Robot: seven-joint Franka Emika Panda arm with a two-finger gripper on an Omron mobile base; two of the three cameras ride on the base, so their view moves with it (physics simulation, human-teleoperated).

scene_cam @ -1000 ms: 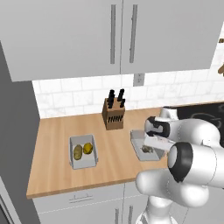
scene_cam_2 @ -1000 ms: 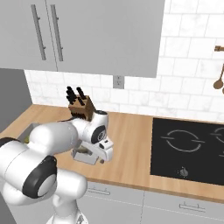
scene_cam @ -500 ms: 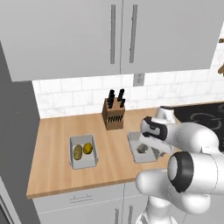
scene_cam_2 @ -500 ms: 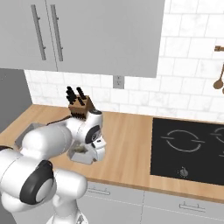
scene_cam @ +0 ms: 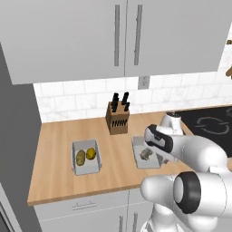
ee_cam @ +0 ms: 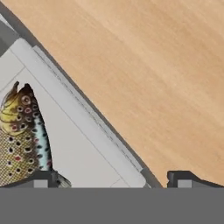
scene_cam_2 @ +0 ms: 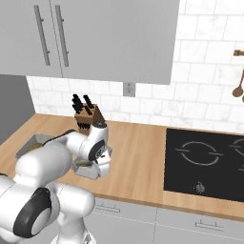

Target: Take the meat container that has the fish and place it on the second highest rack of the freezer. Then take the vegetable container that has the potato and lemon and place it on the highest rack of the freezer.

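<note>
The meat container is a shallow grey tray on the wooden counter, with the fish lying in it. My gripper hangs low over the tray's right rim. In the hand view the speckled fish lies left, and the tray's rim runs diagonally down between my open gripper's two fingertips, with nothing gripped. The vegetable container sits further left, holding the potato and the lemon. The freezer's racks are out of view.
A knife block stands against the tiled wall behind the trays. A black cooktop lies to the right. Grey wall cabinets hang overhead. A tall grey cabinet side closes the counter's left end.
My hand has moved a little left and down, closer over the meat container's rim. The jaws have stayed open, and the meat container has shifted a little left, while the vegetable container has not moved.
</note>
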